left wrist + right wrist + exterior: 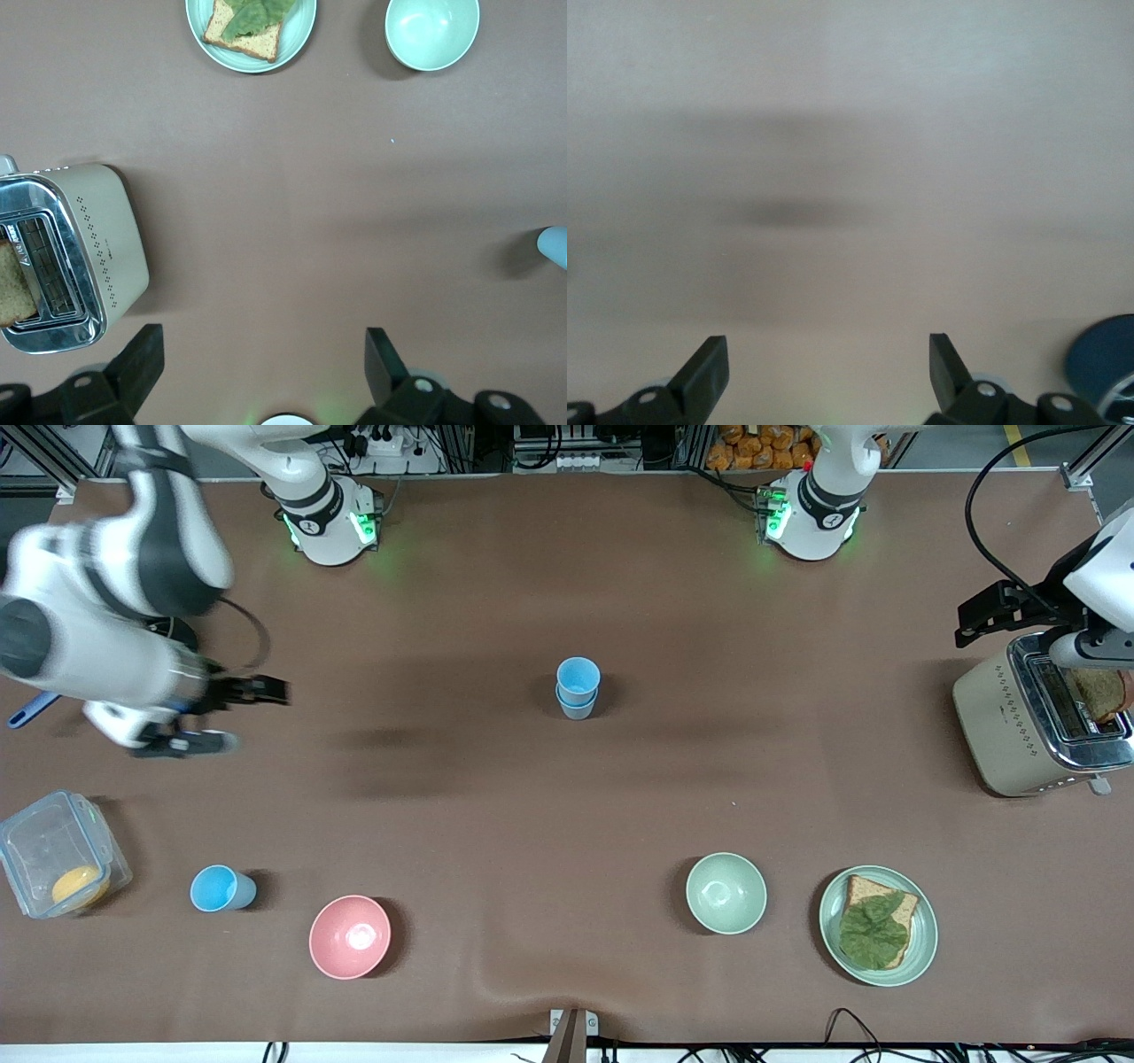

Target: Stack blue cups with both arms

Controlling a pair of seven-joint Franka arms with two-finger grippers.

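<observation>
Pink bowl point(349, 936) nearest camera, lone blue cup point(221, 888) beside it standing upright; two blue cups point(578, 688) stacked mid-table; right gripper point(226, 716) released over bare table, left gripper point(263, 367) released above toaster point(1032, 722); no legible writing.

toaster point(1019, 722), pink bowl point(349, 937), green bowl point(726, 893)

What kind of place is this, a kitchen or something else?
Probably a robot test lab set up like a kitchen: two white arms bolted to a brown table, with a toaster, stacked blue cups and a bread plate.
</observation>
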